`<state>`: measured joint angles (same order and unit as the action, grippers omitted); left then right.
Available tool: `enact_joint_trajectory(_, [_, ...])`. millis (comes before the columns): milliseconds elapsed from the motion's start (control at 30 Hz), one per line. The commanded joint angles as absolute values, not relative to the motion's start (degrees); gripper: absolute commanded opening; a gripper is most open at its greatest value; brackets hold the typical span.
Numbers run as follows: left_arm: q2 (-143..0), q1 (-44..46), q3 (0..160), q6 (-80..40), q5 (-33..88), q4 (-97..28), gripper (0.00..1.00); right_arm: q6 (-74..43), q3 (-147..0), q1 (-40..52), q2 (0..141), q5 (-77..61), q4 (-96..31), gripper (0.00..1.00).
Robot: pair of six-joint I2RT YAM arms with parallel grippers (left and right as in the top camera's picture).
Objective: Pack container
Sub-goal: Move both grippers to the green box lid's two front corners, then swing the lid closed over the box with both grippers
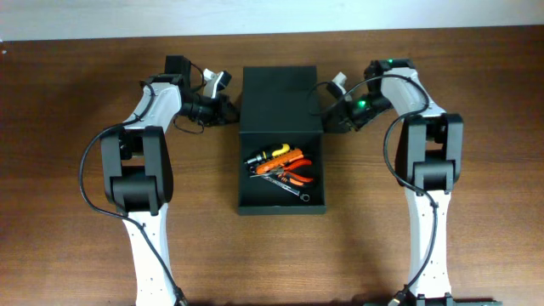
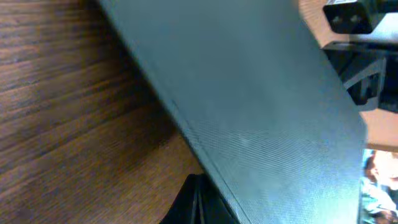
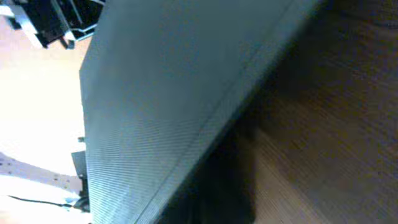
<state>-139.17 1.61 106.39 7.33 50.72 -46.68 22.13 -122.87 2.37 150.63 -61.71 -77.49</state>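
The container (image 1: 280,206), a dark matte box, stands open at the table's middle with its flap lid (image 1: 279,98) raised at the back. Orange and yellow hand tools (image 1: 282,166) lie inside. My left gripper (image 1: 229,109) is shut and sits against the lid's left edge. In the left wrist view its closed fingers (image 2: 198,202) press together just under the lid (image 2: 249,93). My right gripper (image 1: 331,115) is at the lid's right edge. In the right wrist view it is a dark shape (image 3: 217,193) under the lid (image 3: 161,93), shut with nothing seen between its fingers.
Brown wooden table (image 1: 68,170) extends on both sides of the box. A pale wall strip (image 1: 272,13) runs along the table's far edge. Both arms' bases stand at the near edge, left (image 1: 149,255) and right (image 1: 425,246).
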Motion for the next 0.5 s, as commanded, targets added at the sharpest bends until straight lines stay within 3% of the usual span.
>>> enact_joint_trajectory(0, [-139.8,2.2,107.1,6.4,56.0,-46.3,0.02,25.3,-122.8,3.1,151.3,-70.1,-76.6,0.04])
enact_joint_trajectory(467, [-139.7,3.8,123.8,6.1,56.2,-56.4,0.02,31.6,-128.9,-0.5,150.7,-72.5,-85.8,0.04])
